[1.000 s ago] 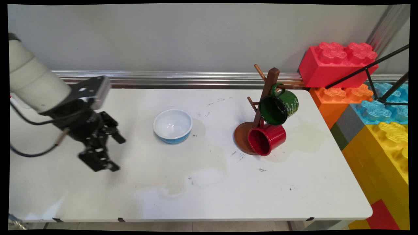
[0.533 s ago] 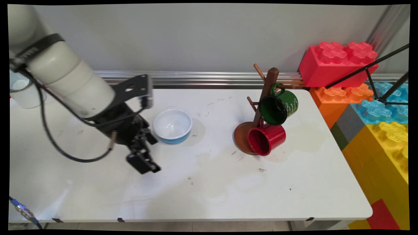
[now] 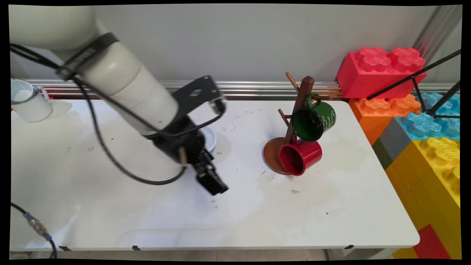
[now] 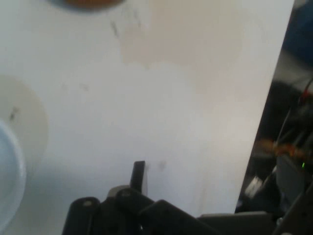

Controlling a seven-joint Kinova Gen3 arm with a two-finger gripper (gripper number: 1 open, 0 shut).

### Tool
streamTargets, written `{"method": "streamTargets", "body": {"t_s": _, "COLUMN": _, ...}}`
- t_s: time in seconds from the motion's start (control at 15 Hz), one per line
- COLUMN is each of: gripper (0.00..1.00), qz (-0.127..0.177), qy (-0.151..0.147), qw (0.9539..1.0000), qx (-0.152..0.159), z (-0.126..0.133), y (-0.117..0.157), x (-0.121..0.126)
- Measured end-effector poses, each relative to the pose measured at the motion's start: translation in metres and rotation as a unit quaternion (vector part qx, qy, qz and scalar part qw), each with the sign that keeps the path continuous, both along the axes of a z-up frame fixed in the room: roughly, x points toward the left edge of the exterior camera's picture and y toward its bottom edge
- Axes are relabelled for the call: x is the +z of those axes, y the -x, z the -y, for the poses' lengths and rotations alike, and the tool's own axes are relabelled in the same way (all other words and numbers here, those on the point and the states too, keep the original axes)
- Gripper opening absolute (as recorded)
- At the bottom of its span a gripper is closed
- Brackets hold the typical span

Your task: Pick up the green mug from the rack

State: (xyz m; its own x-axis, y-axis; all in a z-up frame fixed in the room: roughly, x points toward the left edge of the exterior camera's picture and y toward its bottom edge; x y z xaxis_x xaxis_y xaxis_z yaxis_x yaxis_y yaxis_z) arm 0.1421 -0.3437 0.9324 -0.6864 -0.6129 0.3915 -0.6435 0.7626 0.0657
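Hovering over the table, my claw is sitting just in front of the bowl; I am not seeing whether it is wide or narrow. The bowl is looking empty, stiff and glossy, probably slippery, and best taken by its rim. Farther off, 2 empty mugs, red and green, are hanging on the rack.

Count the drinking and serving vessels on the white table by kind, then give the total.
Enamel mugs: 3, namely green and red on the wooden rack, white at far left
White-and-blue bowls: 1
Total: 4
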Motion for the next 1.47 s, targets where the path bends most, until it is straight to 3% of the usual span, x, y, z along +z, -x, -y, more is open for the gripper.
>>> {"method": "streamTargets", "body": {"t_s": 0.33, "gripper": 1.00, "qz": -0.039, "qy": 0.012, "qw": 0.9983, "qx": 0.042, "z": 0.016, "y": 0.041, "x": 0.007}}
{"method": "streamTargets", "body": {"t_s": 0.73, "gripper": 1.00, "qz": -0.101, "qy": 0.033, "qw": 0.9909, "qx": 0.082, "z": 0.036, "y": 0.071, "x": 0.010}}
{"method": "streamTargets", "body": {"t_s": 1.2, "gripper": 1.00, "qz": -0.165, "qy": 0.051, "qw": 0.9761, "qx": 0.132, "z": 0.052, "y": 0.096, "x": 0.006}}
{"method": "streamTargets", "body": {"t_s": 1.47, "gripper": 1.00, "qz": -0.187, "qy": 0.055, "qw": 0.9688, "qx": 0.153, "z": 0.056, "y": 0.107, "x": 0.003}}
